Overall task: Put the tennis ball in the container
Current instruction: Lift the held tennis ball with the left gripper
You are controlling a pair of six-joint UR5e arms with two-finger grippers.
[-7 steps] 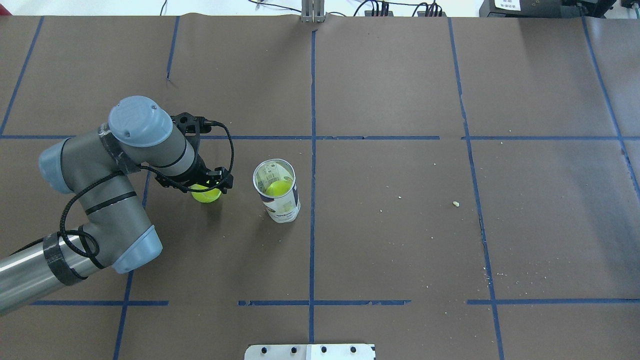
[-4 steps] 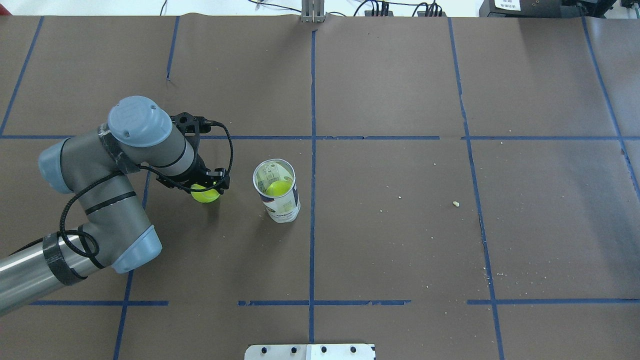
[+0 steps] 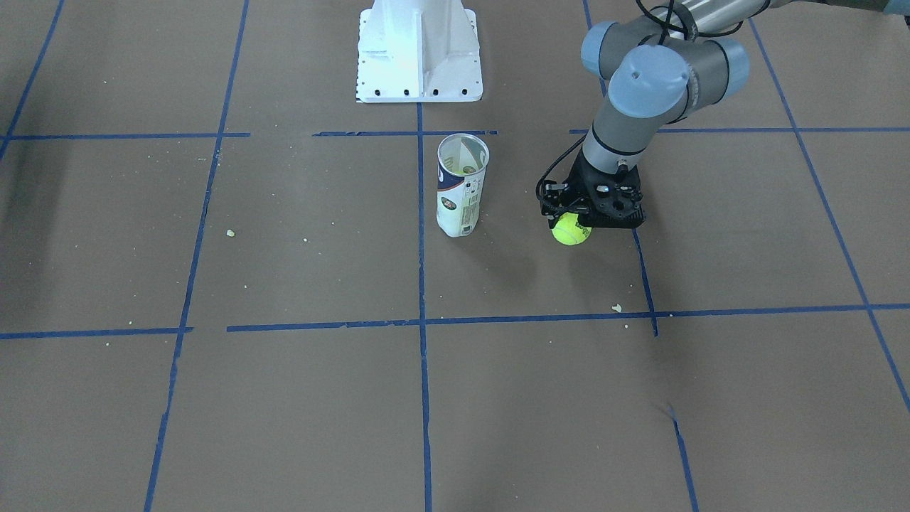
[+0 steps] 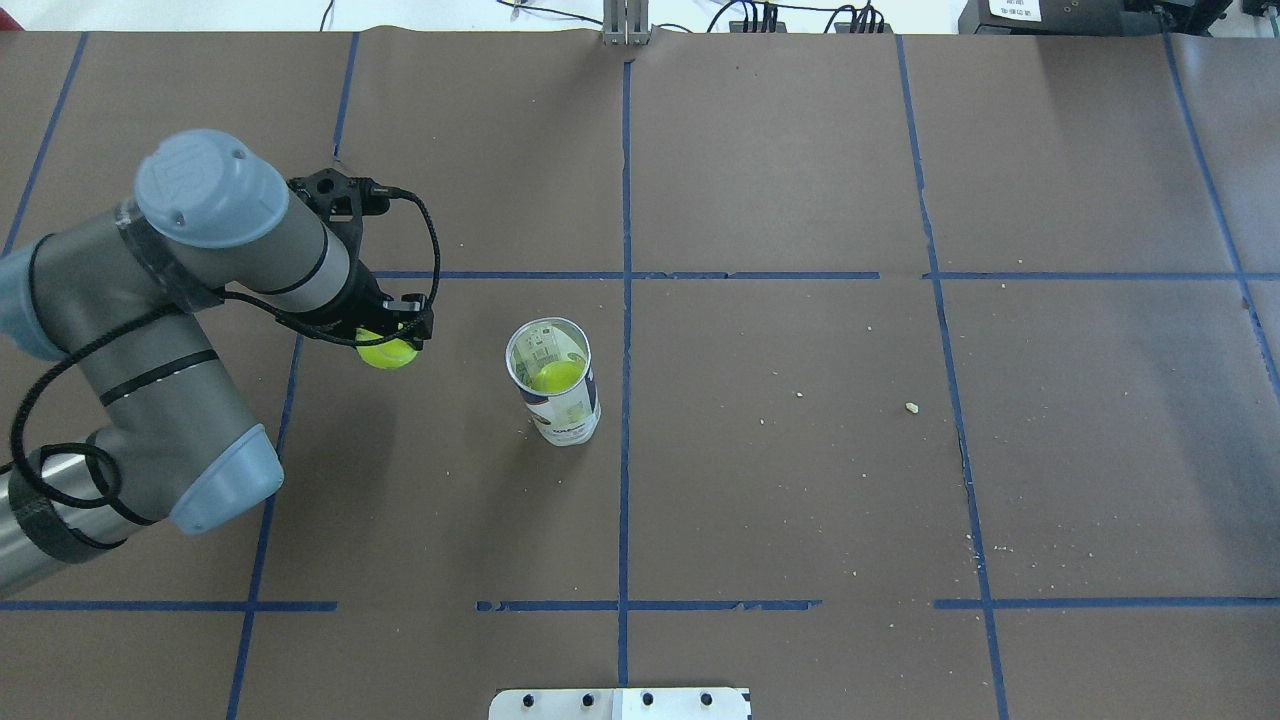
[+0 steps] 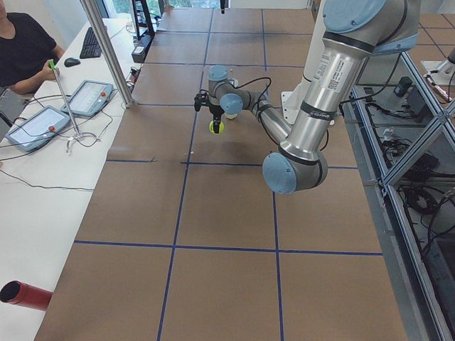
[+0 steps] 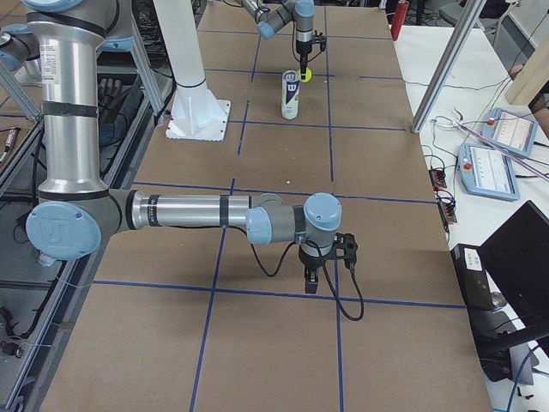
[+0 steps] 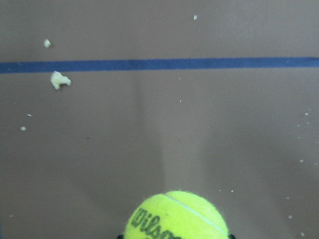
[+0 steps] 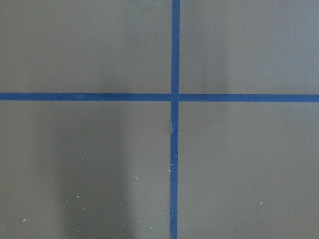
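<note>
Table (image 4: 800,500): brown paper, blue tape grid (image 4: 624,180).

L arm (image 4: 200,300) reaches in over the near-left squares, wrist pointing down.

R arm (image 6: 197,210) is stretched low, well apart from the work (only the side cam shows it). Its right gripper (image 6: 328,268) hangs above a tape crossing; can't tell if fingers are apart or together.

The container (image 4: 556,400) stands upright nr table centre, mouth open, with a second yellow-green ball (image 4: 556,376) showing inside.

The left gripper (image 4: 392,338) is clamped on the tennis ball (image 4: 386,353). Ball is held clear of the paper, on the robot's left of the tube, not touching it. "Wilson" print is legible on wrist cam.

Pale crumbs (image 7: 60,79) are scattered about.
</note>
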